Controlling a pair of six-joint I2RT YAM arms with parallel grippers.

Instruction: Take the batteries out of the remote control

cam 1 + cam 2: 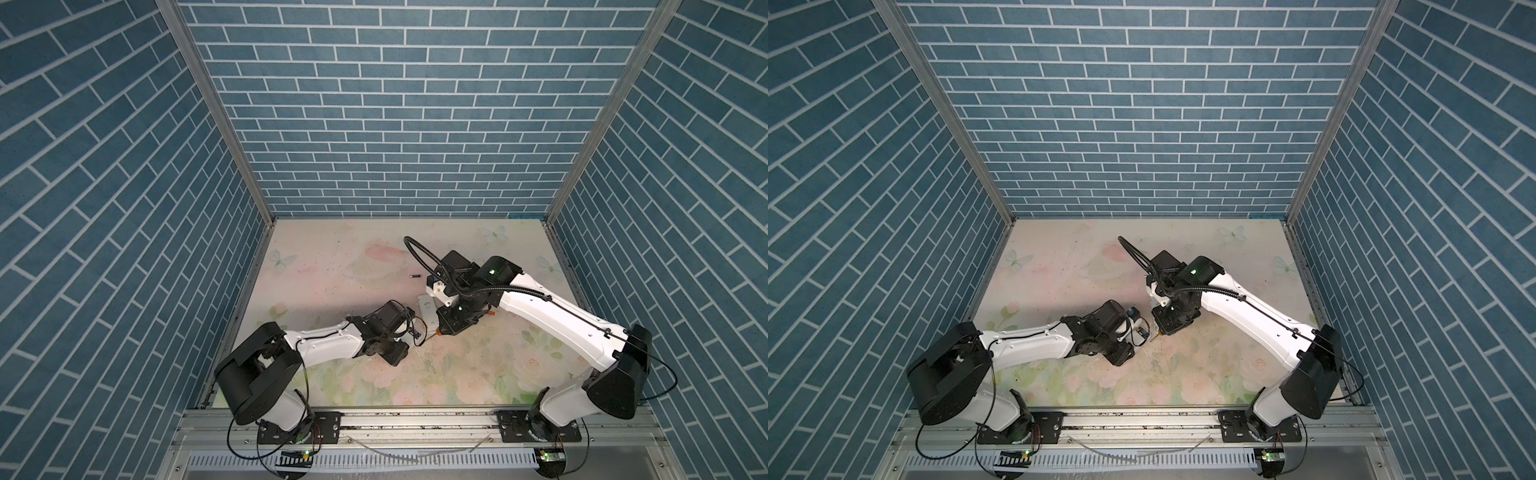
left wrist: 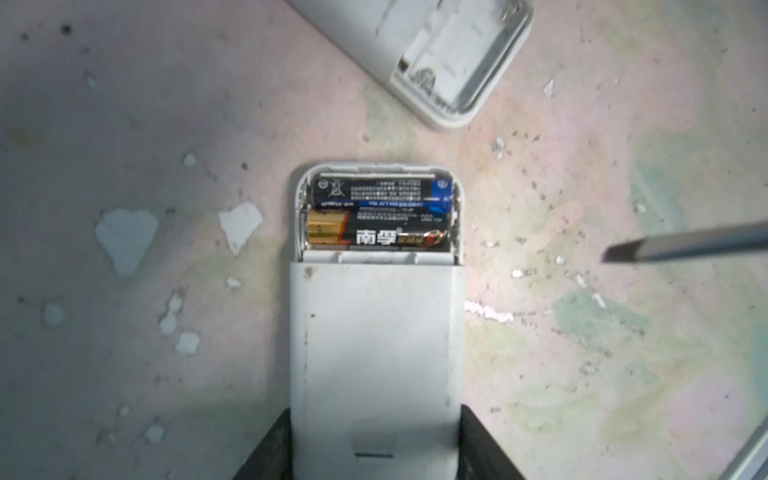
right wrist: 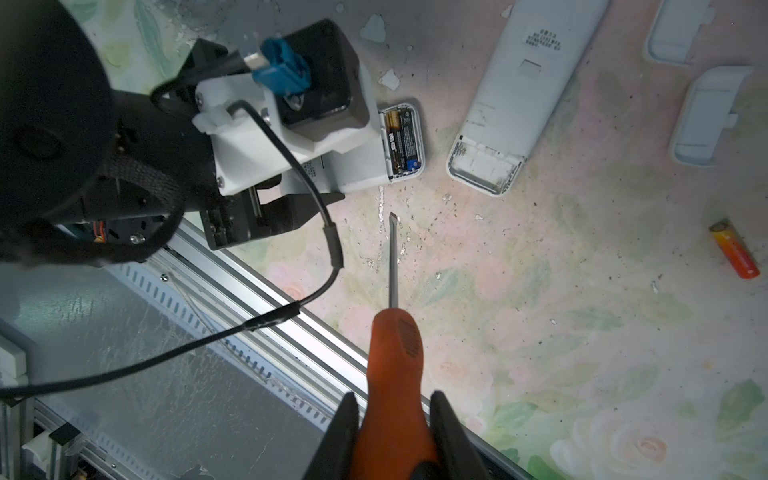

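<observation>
Two batteries (image 2: 378, 235) are seen lying side by side in the uncovered compartment at the end of a white remote (image 2: 374, 353). Their long axes are set crosswise to the remote's length, and the gold end of one is turned opposite to the blue end of the other. The remote is clamped across its width by the jaws of the left gripper (image 2: 374, 449), with the open end pointed away from the wrist, presumably so that the cells are left exposed and steadied for prying. The remote rests on the table (image 3: 540, 291). A screwdriver (image 3: 395, 345) is gripped by its orange handle between the closed jaws of the right gripper (image 3: 392, 436); its shaft is aimed toward the compartment, with the tip near it but apart. Just beside the held remote, a second remote (image 3: 528, 91) is laid with its compartment emptied. Two white covers (image 3: 706, 116) and an orange battery (image 3: 733, 253) are left farther out.
</observation>
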